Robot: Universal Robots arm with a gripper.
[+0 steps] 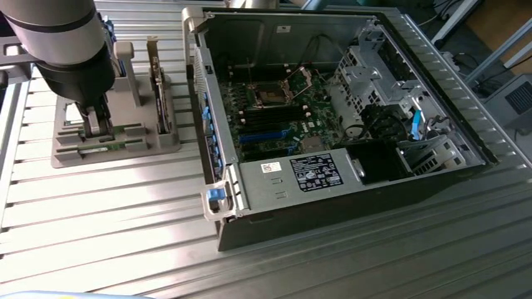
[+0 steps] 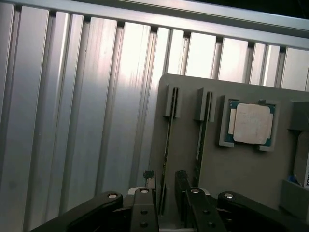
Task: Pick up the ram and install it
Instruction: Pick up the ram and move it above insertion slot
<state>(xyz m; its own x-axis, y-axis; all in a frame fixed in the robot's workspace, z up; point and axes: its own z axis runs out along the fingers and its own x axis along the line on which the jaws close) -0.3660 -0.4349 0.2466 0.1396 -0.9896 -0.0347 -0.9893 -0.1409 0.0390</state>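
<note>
Two ram sticks stand on edge in slots of a grey holder (image 2: 231,174). In the wrist view one ram (image 2: 168,140) runs between my fingertips (image 2: 149,183), and its twin (image 2: 202,140) stands in the neighbouring slot. My gripper (image 2: 165,186) is open, one finger on each side of the first stick with a small gap showing. In the exterior view the gripper (image 1: 96,128) reaches down into the holder (image 1: 66,156) at that view's left, with green ram edges (image 1: 124,131) beside it. The open computer case (image 1: 332,93) lies to the exterior view's right, its motherboard (image 1: 278,118) exposed.
A square silver processor chip (image 2: 251,123) sits in a pocket of the holder. An expansion card (image 1: 158,93) stands upright at the holder's far side. The case's power supply (image 1: 308,174) and drive cage (image 1: 374,68) fill its near and far corners. The ribbed metal table (image 1: 108,237) surrounds everything.
</note>
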